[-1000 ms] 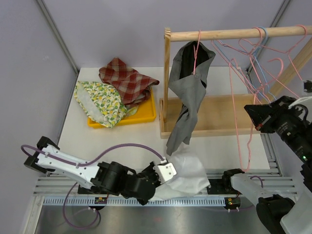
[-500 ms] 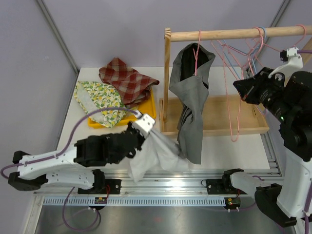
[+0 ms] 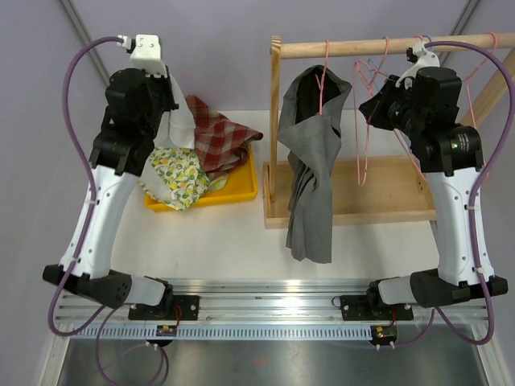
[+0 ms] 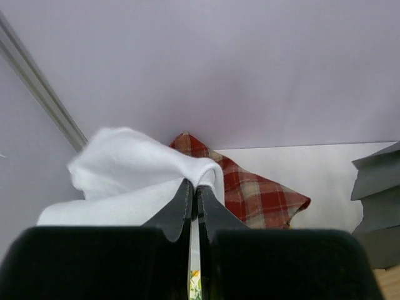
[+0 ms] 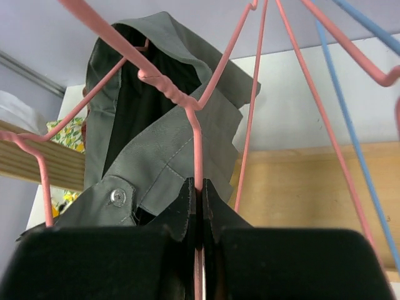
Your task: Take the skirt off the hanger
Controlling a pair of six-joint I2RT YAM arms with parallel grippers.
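My left gripper (image 3: 170, 84) is raised high at the back left and is shut on a white skirt (image 3: 181, 121), which hangs from it above the yellow tray (image 3: 244, 190). In the left wrist view the fingertips (image 4: 195, 187) pinch a fold of the white skirt (image 4: 131, 164). My right gripper (image 3: 372, 108) is up by the wooden rod (image 3: 378, 53), shut on the wire of an empty pink hanger (image 3: 361, 157). In the right wrist view the jaws (image 5: 198, 185) clamp that pink hanger (image 5: 197, 140). A grey skirt (image 3: 312, 161) hangs from another pink hanger on the rod; it also shows in the right wrist view (image 5: 165, 147).
The tray holds a red plaid cloth (image 3: 216, 135) and a lemon-print cloth (image 3: 173, 170). The wooden rack base (image 3: 390, 193) sits at the right, with its upright post (image 3: 276, 129). More pink and blue hangers (image 5: 350, 125) hang on the rod near my right gripper.
My left arm swung from the table's front up to the back left, carrying the white skirt over the tray. My right arm moved the pink hanger back and left, close to the rod.
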